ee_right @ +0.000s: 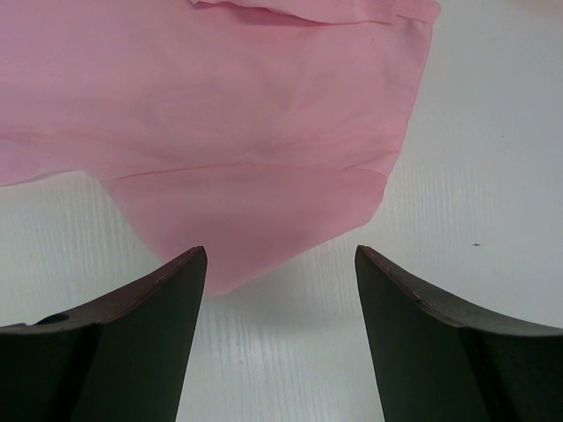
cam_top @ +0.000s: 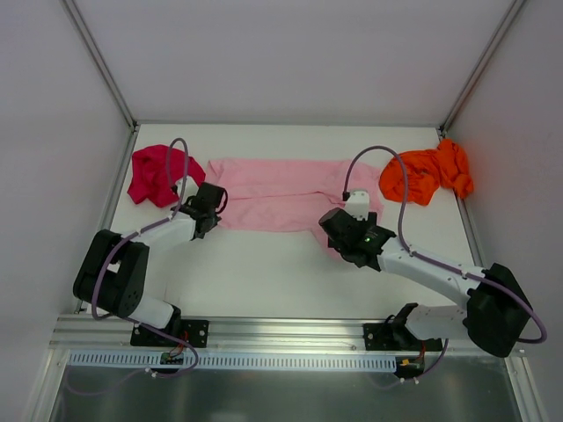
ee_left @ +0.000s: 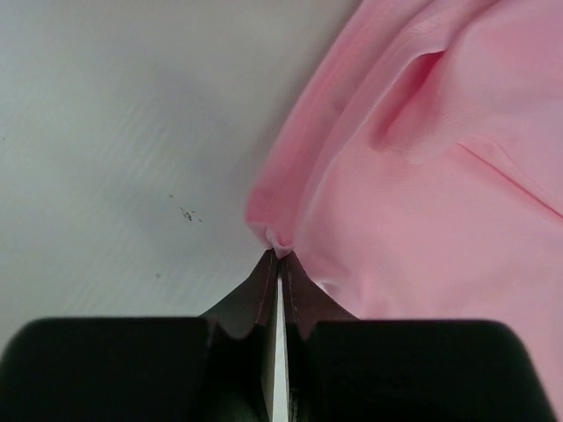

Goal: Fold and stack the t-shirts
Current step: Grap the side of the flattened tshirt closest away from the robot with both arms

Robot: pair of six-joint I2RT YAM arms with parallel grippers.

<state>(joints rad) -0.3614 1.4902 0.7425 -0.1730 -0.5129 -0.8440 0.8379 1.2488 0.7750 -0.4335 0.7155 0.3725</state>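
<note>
A light pink t-shirt (cam_top: 281, 189) lies spread across the middle of the table, wider than it is deep. My left gripper (cam_top: 214, 205) is at its left end, shut on a pinch of the pink t-shirt's corner edge (ee_left: 280, 244). At the shirt's near right corner (ee_right: 255, 220) my right gripper (ee_right: 280, 257) stands open above the table, the cloth's tip just ahead of its fingers and nothing between them. A magenta-red t-shirt (cam_top: 157, 174) is bunched at the back left. A bright orange t-shirt (cam_top: 427, 173) is bunched at the back right.
White walls close in the table at the back and both sides, with metal posts (cam_top: 106, 75) in the corners. Purple cables loop over both arms (cam_top: 176, 158). The aluminium rail (cam_top: 281, 338) with the arm bases runs along the near edge.
</note>
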